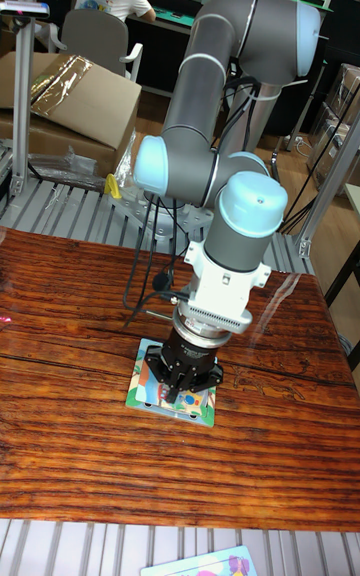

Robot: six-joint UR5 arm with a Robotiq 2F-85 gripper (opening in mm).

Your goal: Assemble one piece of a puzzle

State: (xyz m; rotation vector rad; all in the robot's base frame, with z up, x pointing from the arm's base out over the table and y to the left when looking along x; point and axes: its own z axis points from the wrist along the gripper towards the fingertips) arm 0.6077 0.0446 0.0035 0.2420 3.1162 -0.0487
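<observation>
Black gripper [181,388] over puzzle board [172,399]

puzzle board [150,391]: small square, colourful cartoon print, pale border, lying flat on dark wood tabletop, near front-centre. middle largely hidden beneath arm's black tool head. separate piece not discernible; seated or held, cannot tell.

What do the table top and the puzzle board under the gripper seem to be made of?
The table top looks like dark reddish wood or a wood-look laminate: strong grain lines, with a glossy finish that reflects light. The puzzle board looks like thin printed cardboard or plywood, flat with colourful pictures and a pale edge; which one cannot be told from here.
</observation>
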